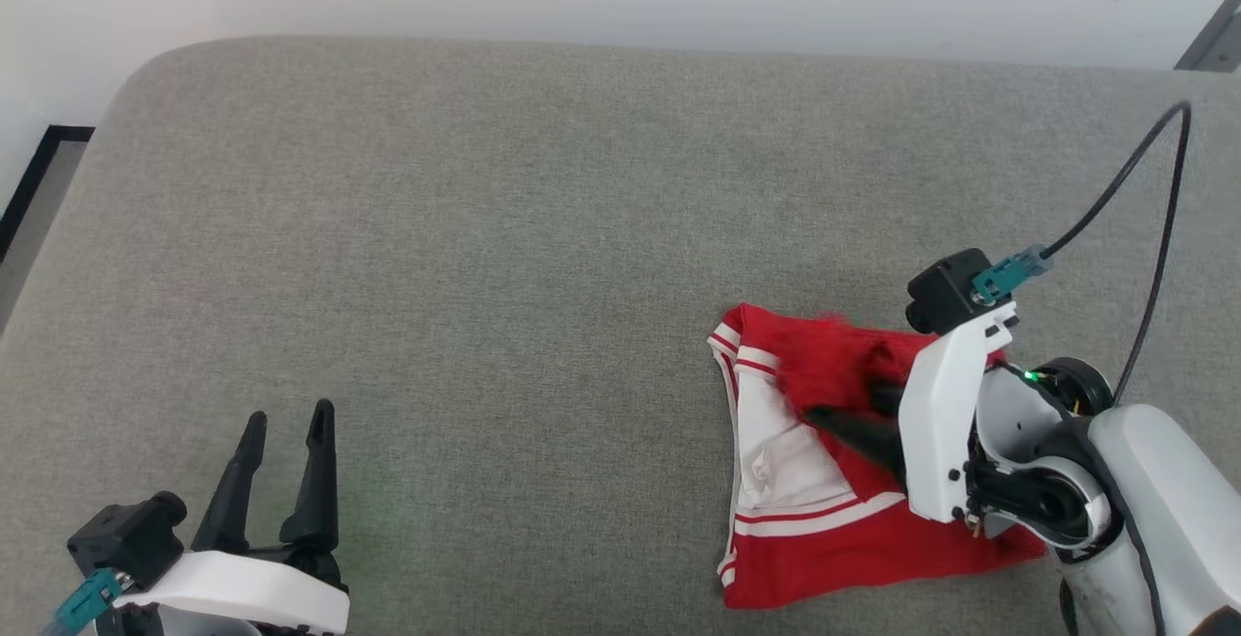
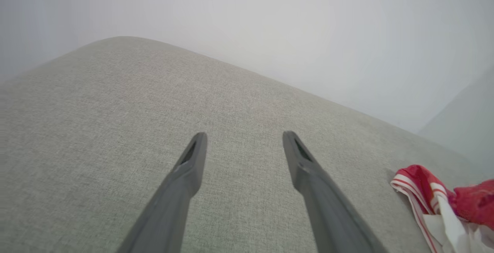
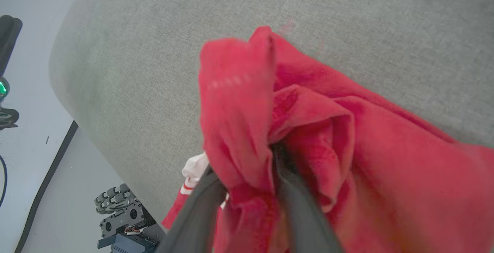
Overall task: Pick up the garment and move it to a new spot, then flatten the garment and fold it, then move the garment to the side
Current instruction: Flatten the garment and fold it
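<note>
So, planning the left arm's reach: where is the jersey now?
Head view: the red jersey lies crumpled on the grey cushion's near right part, at the right gripper.

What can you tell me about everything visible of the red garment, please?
The garment is red, soft knit-looking cloth with a white panel and white-and-red striped trim. It lies crumpled and partly folded over itself near the front right of the grey fabric cushion. One fold is raised and bunched between the parted fingers of the right tool; that raised part looks blurred in the head view.
</note>
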Robot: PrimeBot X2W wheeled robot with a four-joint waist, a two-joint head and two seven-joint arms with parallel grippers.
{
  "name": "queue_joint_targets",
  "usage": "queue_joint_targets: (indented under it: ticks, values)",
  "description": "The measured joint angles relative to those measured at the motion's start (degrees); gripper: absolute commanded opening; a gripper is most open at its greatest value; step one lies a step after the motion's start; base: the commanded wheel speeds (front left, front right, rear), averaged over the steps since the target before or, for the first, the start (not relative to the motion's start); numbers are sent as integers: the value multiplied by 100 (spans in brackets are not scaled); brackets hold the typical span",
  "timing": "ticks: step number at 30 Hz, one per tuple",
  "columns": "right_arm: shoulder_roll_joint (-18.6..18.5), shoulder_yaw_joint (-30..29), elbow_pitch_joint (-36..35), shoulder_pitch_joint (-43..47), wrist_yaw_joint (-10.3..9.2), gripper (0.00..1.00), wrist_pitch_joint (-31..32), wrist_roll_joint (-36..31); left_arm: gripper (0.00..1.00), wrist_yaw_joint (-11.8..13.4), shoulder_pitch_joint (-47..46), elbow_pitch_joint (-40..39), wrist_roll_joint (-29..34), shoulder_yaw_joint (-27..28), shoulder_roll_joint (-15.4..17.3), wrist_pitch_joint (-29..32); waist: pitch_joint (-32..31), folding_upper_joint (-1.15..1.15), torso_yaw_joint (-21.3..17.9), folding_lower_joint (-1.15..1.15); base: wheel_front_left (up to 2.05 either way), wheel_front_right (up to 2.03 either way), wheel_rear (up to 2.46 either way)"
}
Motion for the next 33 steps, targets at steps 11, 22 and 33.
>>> queue_joint_targets:
  ticks: [11, 22, 33]
  values:
    - [-425, -514, -695, 184, 0, 100, -363, 298, 100, 0, 164, -5, -51, 252, 24, 0, -189, 0, -186, 0, 0, 0, 0]
    - [-514, -1435, -1054, 779, 0, 100, -1741, -104, 100, 0, 244, -138, 19, 453, 78, 0, -307, 0, -565, 0, 0, 0, 0]
    - [-587, -1612, -356, 1333, 0, 100, -3921, -793, 100, 0, 340, -419, 481, 626, 166, 0, -420, 0, -889, 0, 0, 0, 0]
